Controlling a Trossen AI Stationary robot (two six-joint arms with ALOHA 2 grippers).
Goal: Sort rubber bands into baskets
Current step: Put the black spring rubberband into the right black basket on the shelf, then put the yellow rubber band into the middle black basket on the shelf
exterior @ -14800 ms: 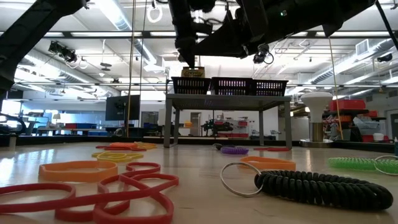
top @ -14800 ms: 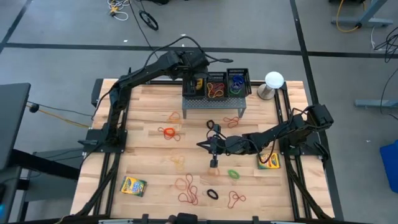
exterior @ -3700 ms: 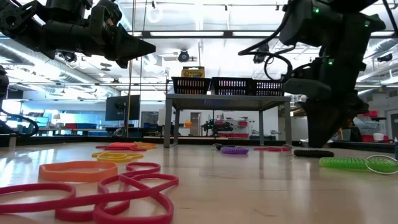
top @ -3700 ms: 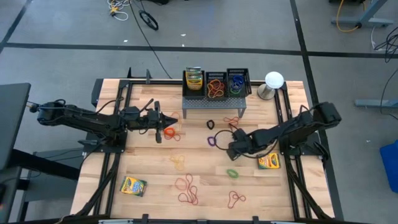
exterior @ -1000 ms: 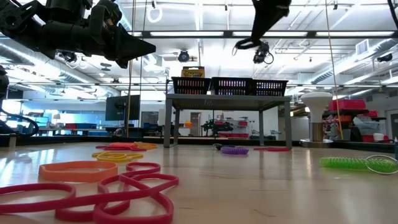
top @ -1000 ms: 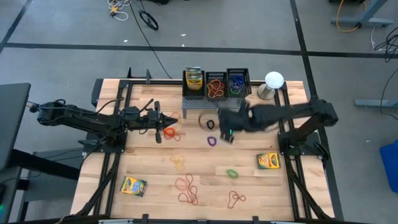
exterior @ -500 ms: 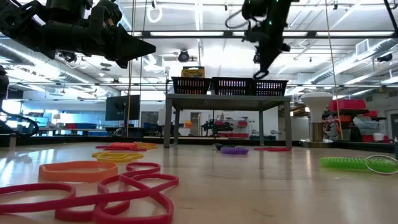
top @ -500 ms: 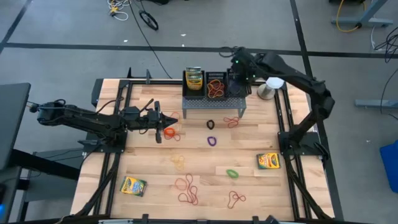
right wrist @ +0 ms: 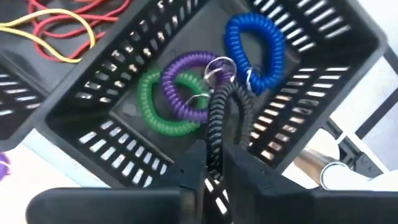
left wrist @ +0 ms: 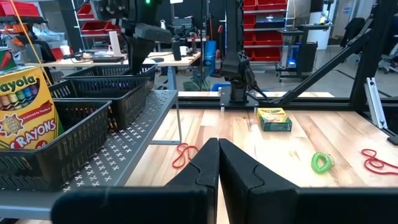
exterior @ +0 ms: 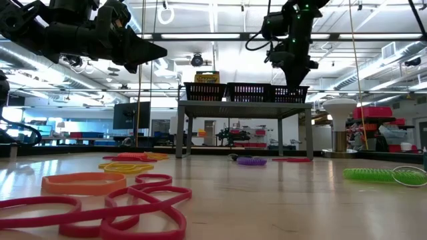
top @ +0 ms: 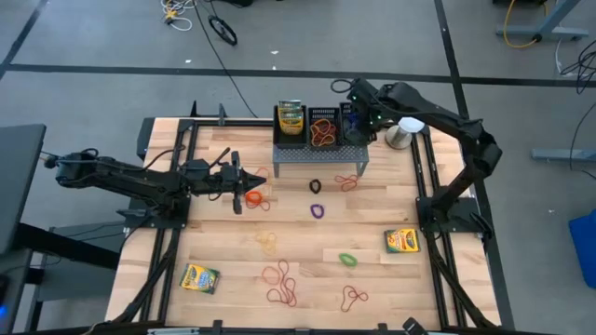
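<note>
Three black mesh baskets stand in a row on a grey perforated stand (top: 321,154) at the table's far edge. The left one (top: 291,119) holds a crayon box, the middle one (top: 323,127) orange and red bands. My right gripper (top: 358,117) hangs over the right basket (right wrist: 205,81), opening around a black coiled band (right wrist: 219,109). Blue, purple and green coils lie in that basket. My left gripper (top: 244,180) hovers shut over the table's left, beside an orange band (top: 251,197). Black (top: 316,186), purple (top: 318,210), red (top: 347,180) and green (top: 348,260) bands lie on the table. My right gripper is opening its two fingers around one end of the black coiled band (right wrist: 215,146), coming from above and pointing down. The band hangs below the fingers into the right basket. Its lower end with a metal ring (right wrist: 219,65) rests on the purple and green coils.
Crayon boxes lie at the table's near left (top: 199,277) and right (top: 401,241). A white-topped stand (top: 408,126) is right of the baskets. More red and tan bands (top: 282,284) lie near the front edge.
My right gripper has swung from over the table's middle up and toward the far edge, carrying the black coiled band, and now hangs over the right basket with the band dangling into it.
</note>
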